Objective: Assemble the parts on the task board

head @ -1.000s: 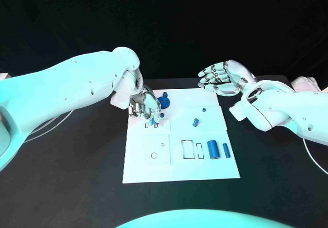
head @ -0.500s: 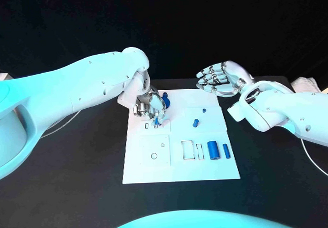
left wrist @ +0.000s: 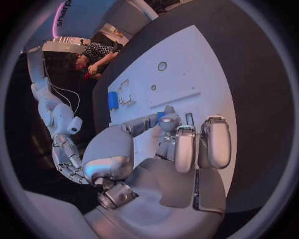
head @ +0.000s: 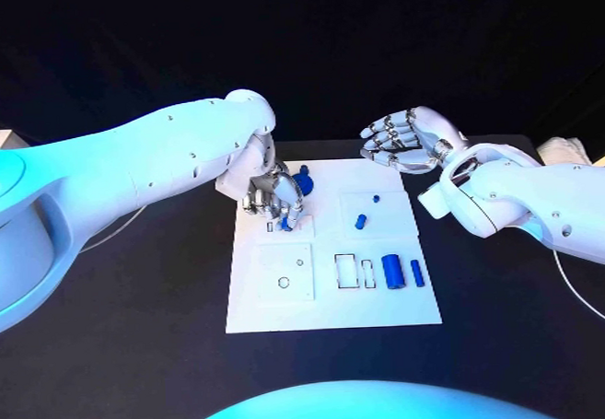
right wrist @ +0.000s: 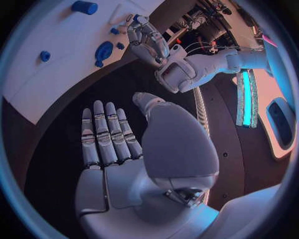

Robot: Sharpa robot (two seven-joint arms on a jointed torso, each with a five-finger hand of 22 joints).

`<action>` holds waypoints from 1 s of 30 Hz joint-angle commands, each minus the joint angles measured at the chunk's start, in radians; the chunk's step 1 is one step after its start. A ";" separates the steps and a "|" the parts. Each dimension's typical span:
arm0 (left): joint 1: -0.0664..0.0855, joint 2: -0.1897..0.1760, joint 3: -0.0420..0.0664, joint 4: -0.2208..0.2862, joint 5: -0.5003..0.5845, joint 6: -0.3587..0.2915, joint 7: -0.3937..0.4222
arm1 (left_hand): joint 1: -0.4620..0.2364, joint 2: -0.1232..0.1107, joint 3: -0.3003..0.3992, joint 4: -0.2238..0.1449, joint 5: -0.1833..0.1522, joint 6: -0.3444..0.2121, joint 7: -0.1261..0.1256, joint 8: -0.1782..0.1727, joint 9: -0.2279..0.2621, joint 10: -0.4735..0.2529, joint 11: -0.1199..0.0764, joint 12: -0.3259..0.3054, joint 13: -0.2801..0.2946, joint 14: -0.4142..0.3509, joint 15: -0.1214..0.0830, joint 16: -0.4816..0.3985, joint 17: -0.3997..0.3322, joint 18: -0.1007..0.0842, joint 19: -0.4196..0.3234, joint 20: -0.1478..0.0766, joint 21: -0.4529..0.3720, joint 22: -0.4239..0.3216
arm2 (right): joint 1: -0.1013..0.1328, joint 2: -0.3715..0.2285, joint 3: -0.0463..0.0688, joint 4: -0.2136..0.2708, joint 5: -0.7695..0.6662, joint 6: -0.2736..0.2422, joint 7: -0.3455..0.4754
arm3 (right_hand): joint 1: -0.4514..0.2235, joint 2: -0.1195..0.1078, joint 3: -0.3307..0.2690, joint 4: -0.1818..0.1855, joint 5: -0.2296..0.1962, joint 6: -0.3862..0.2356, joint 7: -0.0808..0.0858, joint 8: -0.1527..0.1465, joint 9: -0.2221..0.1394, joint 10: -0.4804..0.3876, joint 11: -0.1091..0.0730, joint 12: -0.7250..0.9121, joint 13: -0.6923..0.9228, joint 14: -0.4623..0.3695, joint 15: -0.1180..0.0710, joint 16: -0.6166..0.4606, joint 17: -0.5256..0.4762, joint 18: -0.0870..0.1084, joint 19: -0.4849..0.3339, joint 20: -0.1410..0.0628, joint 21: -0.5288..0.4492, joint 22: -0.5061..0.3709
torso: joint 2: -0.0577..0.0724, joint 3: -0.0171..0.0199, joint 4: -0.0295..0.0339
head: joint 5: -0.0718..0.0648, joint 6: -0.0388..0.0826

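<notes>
The white task board (head: 333,305) lies mid-table. My left hand (head: 273,192) hovers over its far left corner. Its thumb and a finger pinch a small blue part (left wrist: 161,117) that hangs just above the board (left wrist: 187,59), beside a narrow slot (head: 269,227). A round blue part (head: 302,183) stands right next to that hand. My right hand (head: 404,141) is raised past the board's far right corner, palm open and fingers straight, holding nothing (right wrist: 106,144). In the right wrist view the left hand (right wrist: 148,39) reaches over the board (right wrist: 56,35).
Loose on the board lie a tiny blue peg (head: 376,202), a short blue piece (head: 362,223), a thick blue cylinder (head: 391,273) and a slimmer one (head: 415,275). Rectangular slots (head: 346,272) and a round hole (head: 283,284) sit nearer me. Black table surrounds the board.
My left hand has lowered slightly toward the board with the small blue part, and its arm has swung further in. The right hand has barely moved.
</notes>
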 commanded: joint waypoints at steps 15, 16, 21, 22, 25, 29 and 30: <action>-0.011 0.006 -0.003 -0.005 -0.034 -0.050 -0.005 | -0.011 0.007 0.170 -0.193 0.207 0.070 -0.058 -0.017 0.027 0.032 -0.014 0.003 0.010 0.106 -0.014 0.003 0.263 -0.015 0.016 -0.004 0.011 0.098 | 0.000 -0.001 0.000 0.007 -0.017 0.011 0.009 | 0.007 -0.001 -0.001 -0.007 0.005 0.008 0.063 -0.005 -0.002 0.007 0.002 -0.003 -0.002 0.001 0.004 -0.005 -0.004 -0.002 -0.009 0.002 -0.003 -0.004 | -0.002 0.0017 0.0006 | 0.000 -0.004; -0.012 0.006 -0.003 -0.005 -0.034 -0.053 -0.005 | -0.011 0.007 0.170 -0.193 0.207 0.070 -0.058 -0.017 0.027 0.032 -0.014 0.003 0.010 0.106 -0.014 0.003 0.263 -0.015 0.016 -0.004 0.011 0.098 | 0.000 -0.001 0.000 0.007 -0.017 0.011 0.009 | 0.007 -0.001 -0.001 -0.007 0.005 0.008 0.063 -0.005 -0.002 0.007 0.002 -0.003 -0.002 0.001 0.004 -0.005 -0.004 -0.002 -0.009 0.002 -0.003 -0.004 | -0.001 0.0017 0.0004 | 0.000 -0.004; -0.014 0.006 -0.003 -0.006 -0.038 -0.064 -0.005 | -0.016 0.007 0.160 -0.186 0.214 0.075 -0.059 -0.018 0.034 0.035 -0.015 0.000 0.009 0.106 -0.014 0.003 0.263 -0.016 0.018 -0.004 0.011 0.100 | 0.000 -0.002 0.000 0.008 -0.017 0.012 0.009 | 0.007 -0.001 -0.001 -0.007 0.005 0.008 0.063 -0.005 -0.002 0.007 0.002 -0.003 -0.002 0.001 0.004 -0.005 -0.004 -0.002 -0.009 0.002 -0.003 -0.004 | -0.002 0.0018 -0.0002 | 0.001 -0.006; -0.014 0.007 -0.003 -0.006 -0.039 -0.066 -0.005 | -0.016 0.007 0.160 -0.186 0.215 0.075 -0.060 -0.018 0.035 0.035 -0.015 0.000 0.009 0.106 -0.014 0.003 0.263 -0.015 0.017 -0.004 0.011 0.099 | 0.000 -0.002 0.000 0.008 -0.017 0.012 0.009 | 0.007 -0.001 -0.001 -0.007 0.005 0.008 0.063 -0.005 -0.002 0.007 0.002 -0.003 -0.002 0.001 0.004 -0.005 -0.004 -0.002 -0.009 0.002 -0.003 -0.004 | -0.002 0.0020 0.0000 | 0.001 -0.006; -0.016 0.007 -0.003 -0.006 -0.042 -0.070 -0.005 | -0.016 0.008 0.159 -0.186 0.215 0.076 -0.060 -0.018 0.035 0.034 -0.015 0.000 0.008 0.106 -0.014 0.003 0.263 -0.015 0.017 -0.004 0.011 0.099 | 0.000 -0.002 0.000 0.009 -0.017 0.012 0.009 | 0.007 -0.001 -0.001 -0.007 0.005 0.008 0.063 -0.005 -0.002 0.007 0.002 -0.003 -0.002 0.001 0.004 -0.005 -0.004 -0.002 -0.009 0.002 -0.003 -0.004 | -0.002 0.0020 0.0008 | 0.001 -0.007; -0.019 0.007 -0.003 -0.004 -0.045 -0.083 -0.005 | -0.017 0.008 0.155 -0.184 0.216 0.077 -0.060 -0.019 0.038 0.035 -0.015 -0.002 0.006 0.106 -0.015 0.003 0.263 -0.015 0.017 -0.004 0.011 0.099 | 0.000 -0.003 0.000 0.009 -0.017 0.013 0.009 | 0.007 -0.001 -0.001 -0.007 0.005 0.008 0.063 -0.005 -0.002 0.007 0.002 -0.003 -0.002 0.001 0.004 -0.005 -0.004 -0.002 -0.009 0.002 -0.003 -0.004 | -0.002 0.0015 0.0010 | 0.000 -0.006; -0.020 0.007 -0.003 -0.004 -0.046 -0.086 -0.004 | -0.019 0.009 0.148 -0.178 0.217 0.078 -0.061 -0.020 0.041 0.037 -0.016 -0.002 0.007 0.106 -0.015 0.003 0.263 -0.016 0.018 -0.005 0.011 0.100 | 0.000 -0.003 0.000 0.009 -0.017 0.013 0.009 | 0.007 -0.001 -0.001 -0.007 0.005 0.008 0.063 -0.005 -0.002 0.007 0.002 -0.003 -0.002 0.001 0.004 -0.005 -0.004 -0.002 -0.009 0.002 -0.003 -0.004 | -0.002 0.0013 0.0009 | -0.001 -0.005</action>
